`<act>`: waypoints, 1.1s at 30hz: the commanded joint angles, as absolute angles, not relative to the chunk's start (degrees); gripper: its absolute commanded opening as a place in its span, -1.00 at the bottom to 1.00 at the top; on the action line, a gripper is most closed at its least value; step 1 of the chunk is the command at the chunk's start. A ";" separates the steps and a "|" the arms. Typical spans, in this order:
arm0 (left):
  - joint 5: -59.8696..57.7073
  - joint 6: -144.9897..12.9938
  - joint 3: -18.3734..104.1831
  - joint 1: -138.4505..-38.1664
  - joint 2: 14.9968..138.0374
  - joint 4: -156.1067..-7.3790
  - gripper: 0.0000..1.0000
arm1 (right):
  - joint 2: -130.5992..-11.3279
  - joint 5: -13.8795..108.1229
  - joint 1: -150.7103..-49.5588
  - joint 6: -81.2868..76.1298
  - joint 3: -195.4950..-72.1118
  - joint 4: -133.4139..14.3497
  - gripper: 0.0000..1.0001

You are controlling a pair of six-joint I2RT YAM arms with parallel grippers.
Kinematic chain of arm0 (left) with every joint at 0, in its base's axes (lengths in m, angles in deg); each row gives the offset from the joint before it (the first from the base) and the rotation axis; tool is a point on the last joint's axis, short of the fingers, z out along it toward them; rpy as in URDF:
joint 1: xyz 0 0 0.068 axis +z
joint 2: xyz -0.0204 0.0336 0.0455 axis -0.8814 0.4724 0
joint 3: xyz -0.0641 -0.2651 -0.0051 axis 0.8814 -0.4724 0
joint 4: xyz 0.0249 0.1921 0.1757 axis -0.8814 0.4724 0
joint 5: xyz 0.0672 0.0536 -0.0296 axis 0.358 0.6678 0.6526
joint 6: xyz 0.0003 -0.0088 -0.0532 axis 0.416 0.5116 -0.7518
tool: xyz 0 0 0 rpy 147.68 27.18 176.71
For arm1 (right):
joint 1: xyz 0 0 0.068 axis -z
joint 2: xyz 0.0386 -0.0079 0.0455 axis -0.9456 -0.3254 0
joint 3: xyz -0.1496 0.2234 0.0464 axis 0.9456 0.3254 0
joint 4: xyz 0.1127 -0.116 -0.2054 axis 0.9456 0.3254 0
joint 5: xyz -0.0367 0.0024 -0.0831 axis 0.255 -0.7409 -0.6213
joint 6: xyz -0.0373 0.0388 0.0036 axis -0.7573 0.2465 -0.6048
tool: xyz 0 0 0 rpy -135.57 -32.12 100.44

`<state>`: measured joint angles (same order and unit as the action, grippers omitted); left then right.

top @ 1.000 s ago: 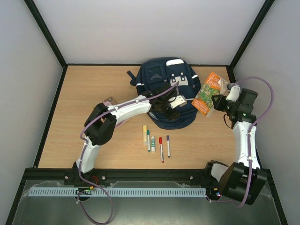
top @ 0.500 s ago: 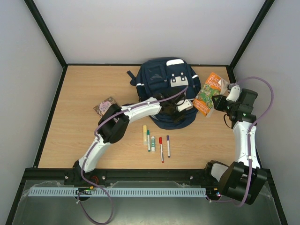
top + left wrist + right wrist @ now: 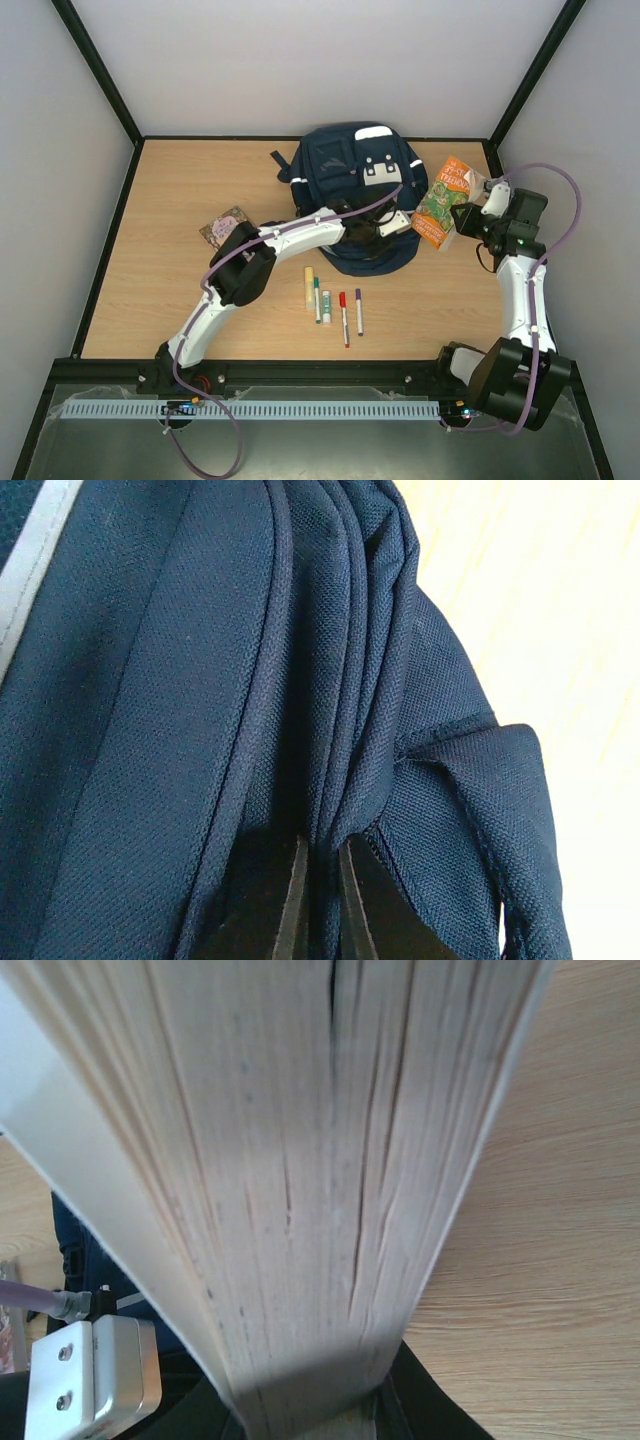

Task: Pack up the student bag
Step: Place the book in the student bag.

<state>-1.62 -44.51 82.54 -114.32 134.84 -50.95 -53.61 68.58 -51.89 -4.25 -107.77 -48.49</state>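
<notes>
Far out to the left of the left gripper [image 3: 320,860], a small patterned flat item [image 3: 224,226] lies on the table [image 3: 170,290], untouched. The left gripper itself is at the near edge of the student bag [image 3: 350,170], which lies flat at the middle back of the table. In the wrist view its jaws stand narrow, with a fold of navy fabric by the piped seams pinched between them. This looks like a hold on the lip of the bag's opening. Below that gripper, nearer the arm bases, a row of pens [image 3: 332,303] lies side by side, not yet packed.

To the right of the bag, the right gripper [image 3: 468,216] is clamped on a book [image 3: 443,196] with an orange and green cover. It holds the book tilted just beside the bag's right flank, and the page edges fill its wrist view.

The step in hand seems to be loading the book. The left arm likely needs to lift the pinched lip so that the mouth gapes. Whether the compartment is unzipped cannot be told from these views. The right arm would then have to swing the book leftward and slide it in edge first.
</notes>
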 commanded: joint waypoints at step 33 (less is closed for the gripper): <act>6.48 -49.23 94.82 -110.02 121.07 -58.89 -0.95 | -55.19 94.24 -47.73 -16.87 -127.38 -3.32 -0.98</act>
